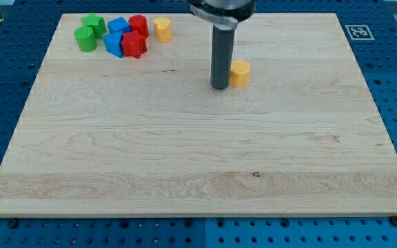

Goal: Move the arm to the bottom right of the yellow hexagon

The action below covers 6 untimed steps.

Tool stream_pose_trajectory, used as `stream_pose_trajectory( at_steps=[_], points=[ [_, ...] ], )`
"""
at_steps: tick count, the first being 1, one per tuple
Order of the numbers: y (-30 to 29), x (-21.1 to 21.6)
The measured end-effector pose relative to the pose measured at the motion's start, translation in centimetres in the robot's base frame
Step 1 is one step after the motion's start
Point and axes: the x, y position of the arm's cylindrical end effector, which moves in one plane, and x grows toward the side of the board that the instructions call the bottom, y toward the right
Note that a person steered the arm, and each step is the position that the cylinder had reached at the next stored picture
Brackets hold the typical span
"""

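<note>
Yellow hexagon (pixel 240 72) sits on wooden board (pixel 198 158), upper centre of view, approx 1 o'clock from board's middle. Stands upright on a flat face; no clear long axis or pointing direction can be made out.

My tip (pixel 219 87) is down on the board just beside the hexagon, at its 9 o'clock, close enough that touching vs. a hair apart can't be told. Arm has no hand or jaws, only the dark rod, so nothing is held.

Second yellow block (pixel 162 29), shape unclear, lies at approx 10 o'clock from the hexagon, well apart. Past it, same direction: red cylinder (pixel 138 25), red block (pixel 134 45), two blue blocks (pixel 118 26) (pixel 113 44), two green blocks (pixel 94 24) (pixel 85 38), packed close together.

Square black-and-white marker (pixel 356 31) at board's 1 o'clock corner; no readable writing or brand.
</note>
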Motion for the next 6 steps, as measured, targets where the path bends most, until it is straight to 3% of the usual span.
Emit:
stream_pose_trajectory(
  at_steps=[1,2,5,6],
  points=[
    [1.2,3.6],
    [6.1,6.5],
    [9.8,7.3],
    [9.0,5.1]
  ],
)
